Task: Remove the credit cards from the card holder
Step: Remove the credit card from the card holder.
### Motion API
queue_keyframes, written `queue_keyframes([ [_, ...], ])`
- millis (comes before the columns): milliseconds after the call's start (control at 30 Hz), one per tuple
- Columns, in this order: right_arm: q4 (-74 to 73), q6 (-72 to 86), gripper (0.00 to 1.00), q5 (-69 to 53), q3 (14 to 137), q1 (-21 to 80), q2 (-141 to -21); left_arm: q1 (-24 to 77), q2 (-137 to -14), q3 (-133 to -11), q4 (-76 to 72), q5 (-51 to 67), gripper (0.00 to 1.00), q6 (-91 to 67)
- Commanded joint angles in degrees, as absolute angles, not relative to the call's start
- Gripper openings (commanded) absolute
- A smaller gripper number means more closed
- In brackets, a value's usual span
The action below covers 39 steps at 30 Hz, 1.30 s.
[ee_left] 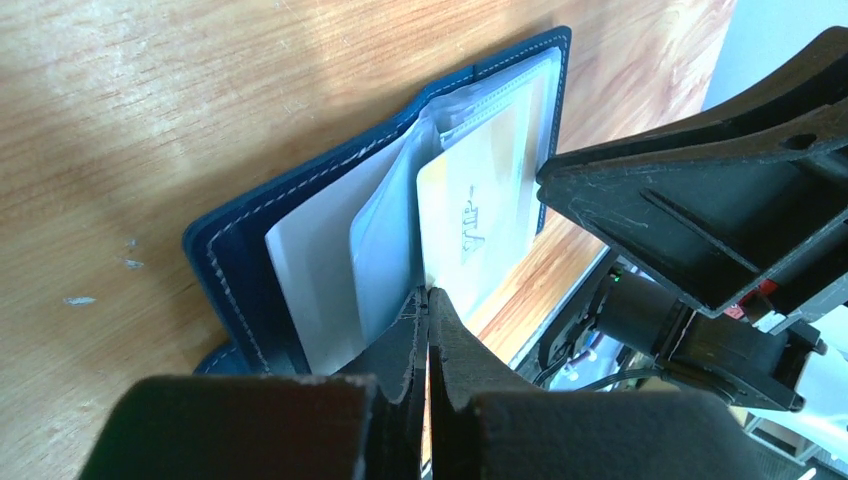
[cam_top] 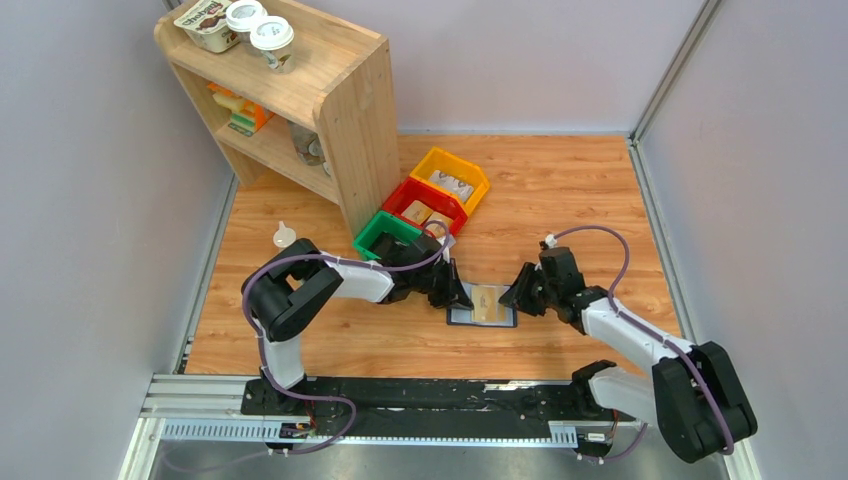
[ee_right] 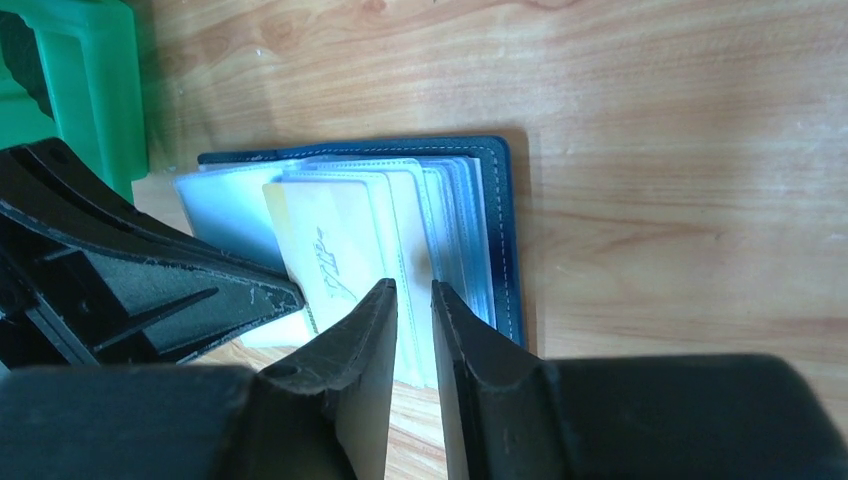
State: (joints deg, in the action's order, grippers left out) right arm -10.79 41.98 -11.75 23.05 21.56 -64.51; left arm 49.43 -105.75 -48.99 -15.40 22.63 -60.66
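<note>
The card holder (cam_top: 480, 323) lies open on the wooden table, its navy cover (ee_left: 240, 260) underneath and clear sleeves fanned up. A pale yellow credit card (ee_left: 485, 215) (ee_right: 325, 240) stands among the sleeves. My left gripper (cam_top: 458, 293) sits at the holder's left edge. Its jaws are shut (ee_left: 428, 292), pinching the lower corner of that card and its sleeve. My right gripper (cam_top: 516, 295) is at the holder's right edge (ee_right: 500, 230). It is open by a narrow gap (ee_right: 412, 290) just over the sleeve edges, with nothing gripped. The two grippers nearly touch.
A green bin (cam_top: 372, 232) (ee_right: 90, 80), a red bin (cam_top: 413, 187) and a yellow bin (cam_top: 440, 155) stand in a row just behind the left gripper. A wooden shelf (cam_top: 330, 110) rises at the back left. Grey walls close in both sides.
</note>
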Motion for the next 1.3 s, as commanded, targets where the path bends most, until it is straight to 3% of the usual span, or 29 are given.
queue_keyframes([
  [0,-16.27,39.82,0.26,-12.21,22.76,21.45,-61.54,49.22,-104.06,-49.39,-14.68,23.90,0.00,-58.71],
  [200,-12.49,39.29,0.20,-16.43,24.43,21.53,-59.06,49.31,-104.41,-49.48,-15.47,24.35,0.00,-58.80],
  [700,-7.64,40.87,0.12,-19.25,23.21,21.18,-70.05,49.22,-103.71,-48.34,-16.70,23.73,0.00,-60.11],
  [733,-8.08,41.22,0.12,-18.99,22.77,21.18,-70.05,49.31,-103.54,-48.25,-16.79,23.38,0.01,-60.29],
  [867,-8.96,41.57,0.11,-18.54,21.19,20.92,-69.17,49.31,-103.54,-47.55,-17.31,22.33,0.23,-61.52],
  [1000,-9.58,41.66,0.11,-18.11,20.48,20.57,-68.03,49.31,-103.71,-47.29,-17.58,21.62,0.35,-62.58],
  [1167,-9.67,41.57,0.11,-18.11,20.39,20.48,-67.85,49.22,-104.94,-47.64,-18.28,21.45,0.37,-62.84],
  [1267,-9.67,41.48,0.11,-18.19,20.39,20.39,-68.11,49.31,-105.99,-47.11,-20.38,21.62,0.30,-63.89],
])
